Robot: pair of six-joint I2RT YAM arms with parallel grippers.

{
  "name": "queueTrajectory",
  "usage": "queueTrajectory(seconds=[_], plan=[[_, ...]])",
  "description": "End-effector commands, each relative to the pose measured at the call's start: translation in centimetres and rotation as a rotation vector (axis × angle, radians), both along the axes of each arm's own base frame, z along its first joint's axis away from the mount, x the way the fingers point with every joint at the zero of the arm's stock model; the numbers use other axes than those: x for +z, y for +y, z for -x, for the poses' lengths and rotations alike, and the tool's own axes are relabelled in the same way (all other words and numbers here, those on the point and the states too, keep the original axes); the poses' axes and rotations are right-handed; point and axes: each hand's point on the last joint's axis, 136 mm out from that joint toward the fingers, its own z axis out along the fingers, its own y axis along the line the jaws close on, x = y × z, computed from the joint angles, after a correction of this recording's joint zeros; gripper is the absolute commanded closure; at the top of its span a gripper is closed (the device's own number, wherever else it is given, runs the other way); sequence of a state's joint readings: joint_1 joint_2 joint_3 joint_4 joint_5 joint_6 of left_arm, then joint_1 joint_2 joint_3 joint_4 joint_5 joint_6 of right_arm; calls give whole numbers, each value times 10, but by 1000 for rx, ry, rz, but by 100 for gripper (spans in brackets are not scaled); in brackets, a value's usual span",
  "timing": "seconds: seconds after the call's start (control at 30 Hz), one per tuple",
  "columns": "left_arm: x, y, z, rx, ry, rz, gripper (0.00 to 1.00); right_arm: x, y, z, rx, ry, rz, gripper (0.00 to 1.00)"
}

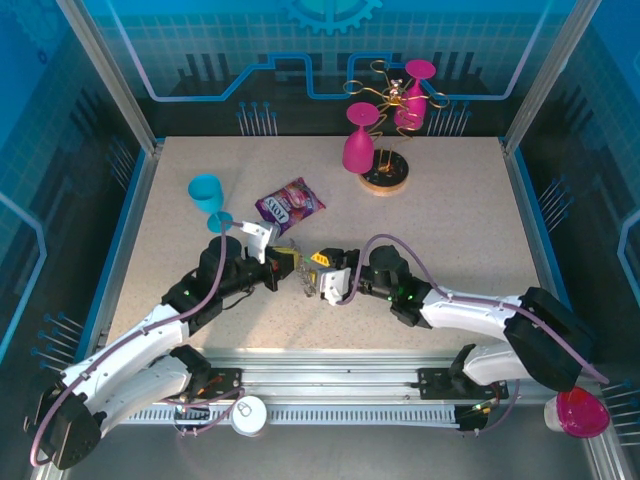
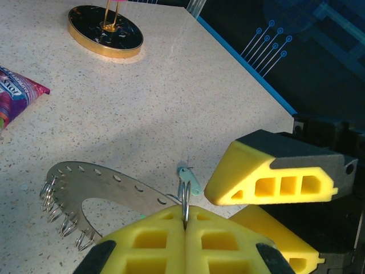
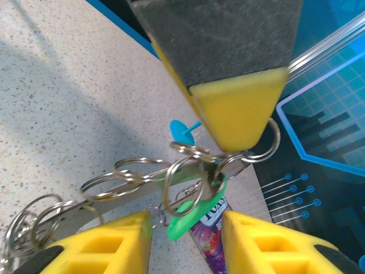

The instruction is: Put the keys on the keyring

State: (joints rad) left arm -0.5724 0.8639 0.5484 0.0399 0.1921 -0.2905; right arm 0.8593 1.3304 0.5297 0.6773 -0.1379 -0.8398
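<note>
Overhead, the yellow-padded left claw (image 1: pixel 288 264) and right claw (image 1: pixel 320 272) meet over the middle of the desk. Left wrist: the left claw pinches a wire loop (image 2: pixel 184 197) of the large silver metal keyring (image 2: pixel 97 182). Right wrist: the bright green-headed key (image 3: pixel 197 216) sits slantwise between the right claw's parted jaws.

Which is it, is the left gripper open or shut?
Shut: the left gripper pads press together, pinching a wire loop on the keyring.

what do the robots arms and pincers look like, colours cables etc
The left arm and right arm have white shells with black joints, and a purple cable loops along each. The left pincer and right pincer have dark grey fingers faced with wedge-shaped yellow foam pads moulded with rectangular hollow cells.
</note>
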Motion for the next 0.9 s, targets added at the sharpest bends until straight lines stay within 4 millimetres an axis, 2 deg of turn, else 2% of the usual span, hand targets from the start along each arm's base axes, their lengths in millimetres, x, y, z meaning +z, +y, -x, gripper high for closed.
queueTrajectory(seconds=[0.0,0.6,0.87], plan=[[22,-6,1,-21,-24,49,100,23,11,0,24,-67,-57,63],[22,-7,1,-24,-20,49,100,26,15,6,60,-66,-69,80],[22,-8,0,-24,-14,50,100,25,17,7,65,-85,-52,82]])
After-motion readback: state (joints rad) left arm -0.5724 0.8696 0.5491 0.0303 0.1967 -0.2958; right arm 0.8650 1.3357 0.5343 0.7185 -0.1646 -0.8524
